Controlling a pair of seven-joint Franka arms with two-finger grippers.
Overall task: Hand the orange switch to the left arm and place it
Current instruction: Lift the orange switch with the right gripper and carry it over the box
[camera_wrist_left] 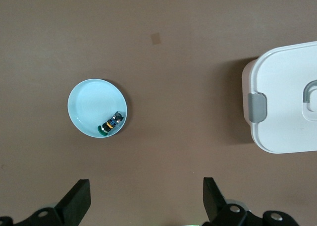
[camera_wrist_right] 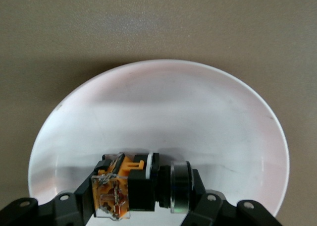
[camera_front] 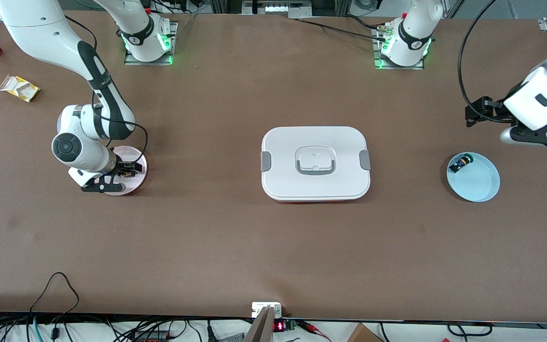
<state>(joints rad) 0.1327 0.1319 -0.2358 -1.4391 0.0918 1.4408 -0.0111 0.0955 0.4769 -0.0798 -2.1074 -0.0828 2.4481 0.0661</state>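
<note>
— So where is the orange switch point(camera_wrist_right: 126, 184) right now?

— Down in the pink plate point(camera_front: 136, 156) at the right arm's end of the worktop point(camera_front: 235, 247). The right tool point(camera_front: 120, 175) is low over that plate, its fingers point(camera_wrist_right: 81, 198) set on either side of the switch. They are still closing on it, and the switch seems to rest on the plate, not lifted yet.

— And the left tool point(camera_wrist_left: 144, 198)?

— On the move up in the air, jaws wide apart and empty, near the blue plate point(camera_front: 482, 187) at its own end. That plate carries a different switch, the green one point(camera_front: 460, 164), which isn't the job.

— The box point(camera_front: 315, 164)?

— Sits in the middle of the worktop, between the two plates, lid on, untouched. Both arms are well apart from it.

— How far along, then?

— Early, I'd say. The grip is still being made. Lifting, carrying it clear of the box, handing it to the left tool and setting it down are all left.
</note>
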